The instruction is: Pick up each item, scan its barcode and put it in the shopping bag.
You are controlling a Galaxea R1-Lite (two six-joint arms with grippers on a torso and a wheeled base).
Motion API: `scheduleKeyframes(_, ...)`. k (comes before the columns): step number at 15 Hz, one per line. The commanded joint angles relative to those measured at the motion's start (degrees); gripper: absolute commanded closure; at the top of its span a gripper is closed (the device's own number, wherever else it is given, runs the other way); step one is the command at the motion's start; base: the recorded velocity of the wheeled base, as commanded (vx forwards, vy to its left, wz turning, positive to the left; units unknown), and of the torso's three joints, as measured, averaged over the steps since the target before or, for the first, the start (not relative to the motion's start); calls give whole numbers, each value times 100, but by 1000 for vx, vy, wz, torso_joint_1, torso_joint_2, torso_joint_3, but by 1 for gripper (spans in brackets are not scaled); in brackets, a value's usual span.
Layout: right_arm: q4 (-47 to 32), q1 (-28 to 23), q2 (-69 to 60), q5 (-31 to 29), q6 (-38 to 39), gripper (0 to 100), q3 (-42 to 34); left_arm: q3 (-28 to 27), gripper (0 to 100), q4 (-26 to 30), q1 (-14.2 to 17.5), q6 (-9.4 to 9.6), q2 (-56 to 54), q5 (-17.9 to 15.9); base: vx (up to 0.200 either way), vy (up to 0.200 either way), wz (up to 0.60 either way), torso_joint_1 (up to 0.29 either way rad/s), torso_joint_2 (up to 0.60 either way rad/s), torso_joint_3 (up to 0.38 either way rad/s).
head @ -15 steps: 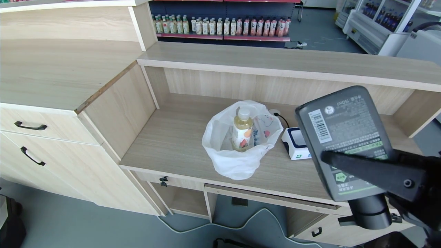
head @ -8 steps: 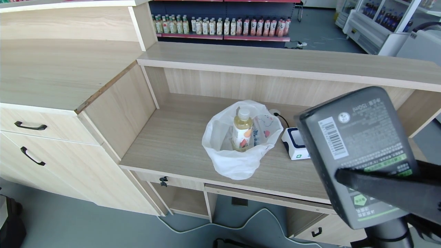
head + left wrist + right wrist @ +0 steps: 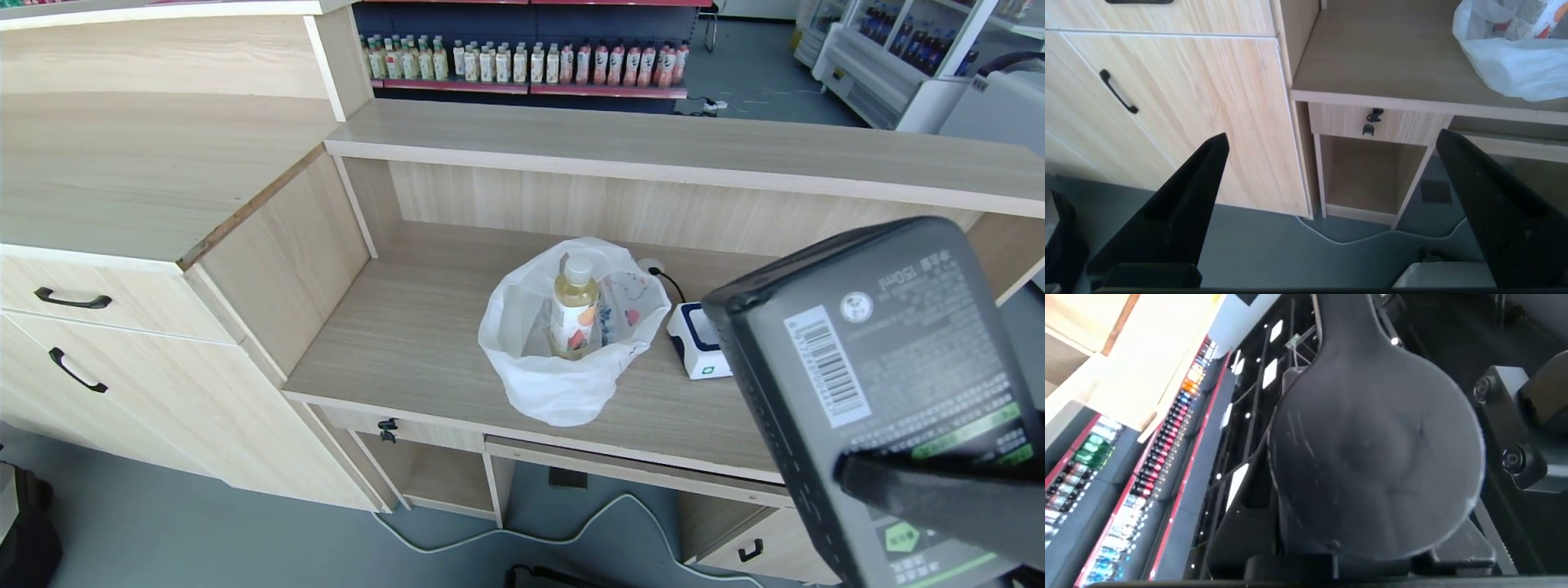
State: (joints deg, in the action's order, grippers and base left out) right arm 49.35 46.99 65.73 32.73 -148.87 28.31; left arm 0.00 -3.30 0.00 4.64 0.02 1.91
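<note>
Dark grey bottle (image 3: 873, 392), barcode showing, sits clamped in the right gripper (image 3: 857, 482) before the counter's (image 3: 408, 343) right end, near the scanner (image 3: 698, 347); left gripper (image 3: 1331, 143) gapes wide.

Head: high, down on light wood counter (image 3: 408, 343). Left wrist: low, past fingers (image 3: 1167, 220), shares counter, white plastic bag (image 3: 1527, 69). Right wrist: tight on dark grey bottle (image 3: 1372, 449).

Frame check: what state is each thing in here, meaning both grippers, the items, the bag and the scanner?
Right gripper: shut on the dark bottle.
Dark bottle: held up off the counter, barcode label in view.
Left gripper: open, holding nothing.
Shopping bag: open, standing on the counter.
Drink bottle: upright inside the bag, capped.
Scanner: flat on the counter beside the bag.
</note>
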Motion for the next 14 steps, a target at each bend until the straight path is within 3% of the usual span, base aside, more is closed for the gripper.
scheduleKeyframes(1,5,3,54,14,-2,100,-27,0,0,-4,0,1,-2,2,0,0,0,0,0,0)
scheduleKeyframes(6,-197,-6,-34,84,130,100,-18,0,0,-4,0,1,-2,2,0,0,0,0,0,0)
scheduleKeyframes(7,-83,-76,1,-30,833,100,79,0,0,-4,0,1,-2,2,0,0,0,0,0,0)
scheduleKeyframes(8,154,-472,54,-663,1985,100,298,0,0,-4,0,-7,-2,2,0,0,0,0,0,0)
scheduleKeyframes(9,198,-692,71,-1041,2609,100,298,0,0,-4,0,1,-2,2,0,0,0,0,0,0)
scheduleKeyframes(10,180,-1562,-25,-2113,4780,100,87,0,0,-4,0,1,-2,2,0,0,0,0,0,0)
scheduleKeyframes(11,163,-1975,-219,-2491,5544,100,-62,0,0,-4,0,1,-2,2,0,0,0,0,0,0)
scheduleKeyframes(13,145,-3487,-746,-3405,6696,100,-238,0,0,-4,0,1,-2,2,0,0,0,0,0,0)
scheduleKeyframes(14,128,-4260,-904,-3502,7487,100,-422,0,0,-4,0,1,-2,2,0,0,0,0,0,0)
